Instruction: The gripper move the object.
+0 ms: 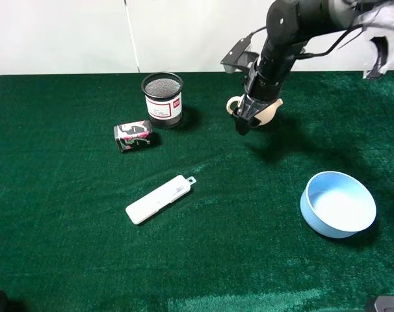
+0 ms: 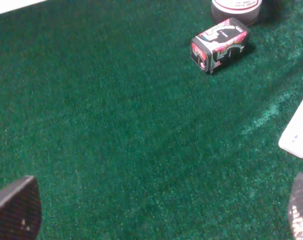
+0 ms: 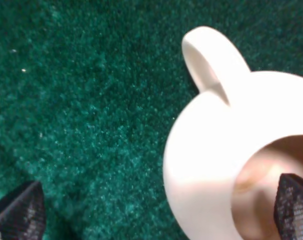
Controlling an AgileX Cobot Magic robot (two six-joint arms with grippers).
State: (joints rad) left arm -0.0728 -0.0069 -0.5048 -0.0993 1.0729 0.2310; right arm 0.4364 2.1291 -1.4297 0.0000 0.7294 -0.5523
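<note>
A small, squat, cream-white ceramic teapot (image 1: 268, 114) stands upright on a dark green, velvety bench (image 1: 67, 247), toward the far edge and right of centre in the high view; its loop handle points left and its short spout points right. The right gripper (image 1: 242, 122), black and claw-like, hangs over it from above and hides much of the body.

In the right wrist view the teapot (image 3: 211, 150) fills much of the frame; it is glossy and smooth, with a thick loop handle and a brown round top (blurred at this close range). The right gripper (image 3: 156, 215) is spread wide, with one dark finger (image 3: 19, 215) over bare cloth beside the pot and the other over the brown top; whether either touches the pot cannot be told.

Left of the teapot, well apart, stands a black mesh pen cup (image 1: 162, 97); its white label carries a red patch, and the print is too small to read. Just in front of the cup lies a small black carton (image 1: 133, 135) patterned in pink, white and green; no words on it are legible. Nearer the front a flat white case (image 1: 159, 198) lies diagonally; a light-blue bowl (image 1: 338, 203) sits at the right front, well apart from the teapot.

In the left wrist view the left gripper (image 2: 156, 210) is spread over bare cloth, its two dark fingertips far apart.
</note>
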